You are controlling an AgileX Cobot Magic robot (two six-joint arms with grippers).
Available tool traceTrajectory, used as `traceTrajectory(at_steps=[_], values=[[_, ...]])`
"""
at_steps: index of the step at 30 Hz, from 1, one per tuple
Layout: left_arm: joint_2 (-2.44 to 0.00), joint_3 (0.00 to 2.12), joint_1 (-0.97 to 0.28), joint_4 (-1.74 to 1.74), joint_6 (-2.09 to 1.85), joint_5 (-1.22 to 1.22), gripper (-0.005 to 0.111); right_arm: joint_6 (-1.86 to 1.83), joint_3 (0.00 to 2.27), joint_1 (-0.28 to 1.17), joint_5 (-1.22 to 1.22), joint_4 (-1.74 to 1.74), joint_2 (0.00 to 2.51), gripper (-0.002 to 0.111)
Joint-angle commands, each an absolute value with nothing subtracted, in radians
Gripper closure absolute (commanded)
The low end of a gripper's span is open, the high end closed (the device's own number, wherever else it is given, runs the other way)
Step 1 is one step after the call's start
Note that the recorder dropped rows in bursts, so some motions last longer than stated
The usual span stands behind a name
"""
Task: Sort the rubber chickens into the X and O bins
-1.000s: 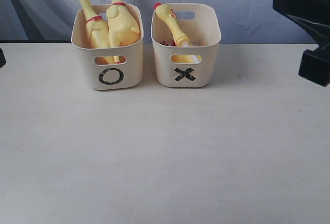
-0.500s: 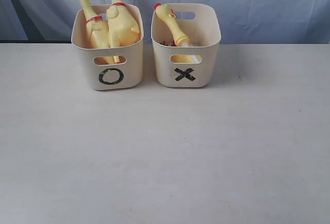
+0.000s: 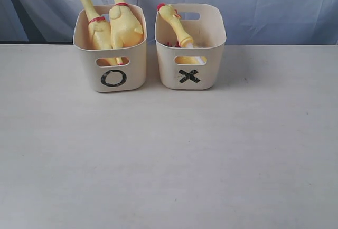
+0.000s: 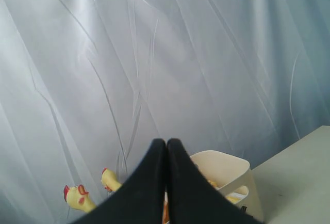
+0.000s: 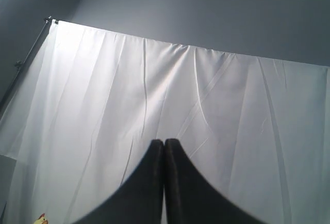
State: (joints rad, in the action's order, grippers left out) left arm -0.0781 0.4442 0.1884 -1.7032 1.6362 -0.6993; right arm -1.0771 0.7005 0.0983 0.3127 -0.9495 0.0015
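Seemingly sorted, two rubber chickens (image 3: 125, 26) sit in the left O bin (image 3: 136, 73), a third chicken (image 3: 177, 24) in the X bin (image 3: 212, 70); left gripper (image 4: 166, 144) and right gripper (image 5: 164, 143) are closed, empty.

**A:** What does the table (image 3: 169, 155) look like?

**B:** It has a pale, off-white, matte top with a few tiny dark specks on it.

**A:** What stands directly on it?

**B:** Two cream plastic tubs, both upright, near the far edge. The O bin (image 3: 134, 70) is on the left. The X bin (image 3: 214, 65) is just beside it on the right, with a narrow gap between them.

**A:** Which way do they face?

**B:** The black marks and handle slots are on the near walls.
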Motion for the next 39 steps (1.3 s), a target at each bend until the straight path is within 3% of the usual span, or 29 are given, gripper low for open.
traceTrajectory(at_steps=[1,14,27,35,39], values=[[-0.047,0.438,0.194,-1.704,1.636,-0.69,0.106,-1.074,0.704,0.093,0.307,-0.954,0.0,0.109],[-0.026,0.438,0.194,-1.705,1.636,-0.692,0.106,-1.074,0.684,0.093,0.306,-0.84,0.015,0.109],[0.0,0.419,0.201,-1.73,1.636,-0.713,0.106,-1.074,0.394,0.093,0.268,-0.673,0.023,0.109],[0.0,0.272,0.199,-1.035,1.636,-0.856,0.106,-1.074,0.3,0.093,0.283,-0.682,0.0,0.109],[0.0,0.249,0.199,-0.974,1.636,-0.902,0.106,-1.072,0.295,0.093,0.281,-0.682,0.0,0.109]])
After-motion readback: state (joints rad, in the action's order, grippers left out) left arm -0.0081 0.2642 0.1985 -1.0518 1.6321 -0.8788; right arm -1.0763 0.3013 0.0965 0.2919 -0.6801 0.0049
